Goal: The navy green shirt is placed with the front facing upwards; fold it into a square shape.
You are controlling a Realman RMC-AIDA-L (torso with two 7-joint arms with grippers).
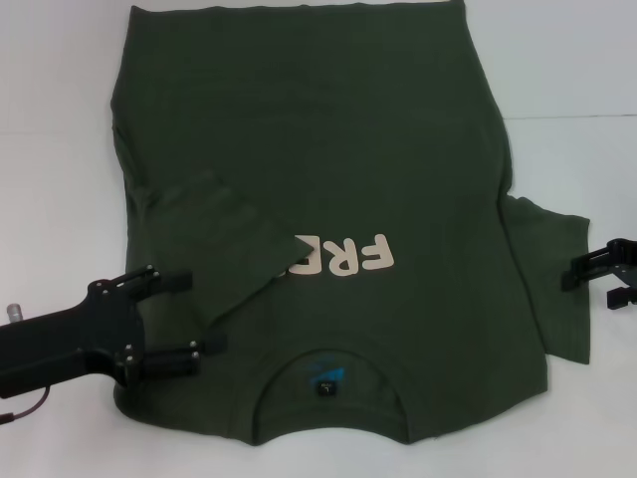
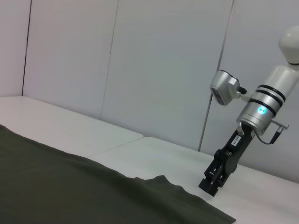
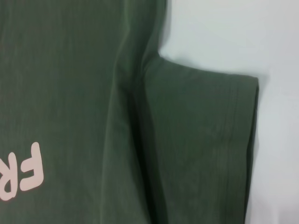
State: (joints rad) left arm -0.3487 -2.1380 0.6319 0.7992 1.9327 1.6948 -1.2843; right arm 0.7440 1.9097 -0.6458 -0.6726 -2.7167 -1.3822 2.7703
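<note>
So here's where we are: the shirt (image 1: 328, 179) is lying flat on the white table (image 1: 577, 60), print side up, collar (image 1: 323, 383) closest to us and the hem at the far edge. The sleeve on our left side (image 1: 214, 234) is already folded in over the chest, covering part of the lettering (image 1: 343, 257). The sleeve on our right (image 1: 547, 279) is still spread out flat on the table.

Our left gripper (image 1: 184, 319) is at the shoulder corner near the collar with its fingers spread apart, nothing between them as far as we can see. It looks let go, sitting just over the folded edge. Our right gripper (image 1: 597, 279) is right beside the hem of the right sleeve, low to the table. Fingers look parted there too, and no cloth in them.

We'd guess the step in hand is the matching fold on the right side. Tips for doing it clean:

- Grab the sleeve at its outer hem, near the middle of the edge, so it doesn't twist when lifted.
- Get a finger under the cloth. It's lying really flat, so a shallow scoop is needed or we'll just pinch air.
- There's a crease running along the armpit seam (image 3: 135, 116). Carry the sleeve across far enough that the fold line lands on the body side, mirroring the left one.
- Keep the lift low so the body doesn't drag and bunch.
</note>
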